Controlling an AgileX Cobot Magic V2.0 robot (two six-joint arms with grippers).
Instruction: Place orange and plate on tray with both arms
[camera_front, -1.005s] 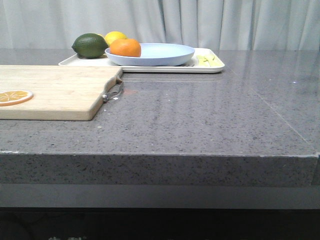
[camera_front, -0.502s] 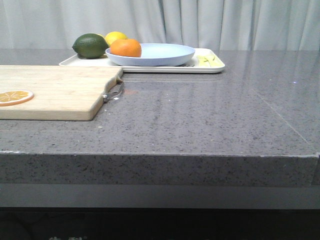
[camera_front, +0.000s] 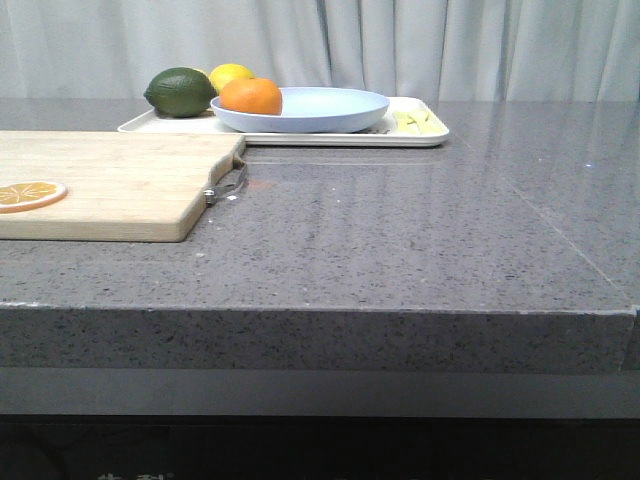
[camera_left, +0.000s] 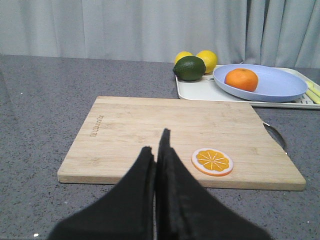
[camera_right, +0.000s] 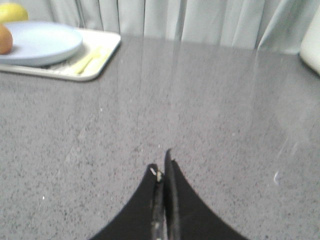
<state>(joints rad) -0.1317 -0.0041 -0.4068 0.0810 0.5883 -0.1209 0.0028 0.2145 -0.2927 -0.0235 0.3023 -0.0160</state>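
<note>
The orange lies in the left part of the pale lavender-blue plate, and the plate rests on the cream-white tray at the back of the table. All three also show in the left wrist view: orange, plate, tray. The right wrist view shows the plate, the tray and a sliver of the orange. My left gripper is shut and empty over the near edge of the cutting board. My right gripper is shut and empty over bare table. Neither gripper shows in the front view.
A wooden cutting board with a metal handle lies front left, with a flat orange slice on it. A dark green fruit and a yellow lemon sit on the tray's left end. A white object stands far right.
</note>
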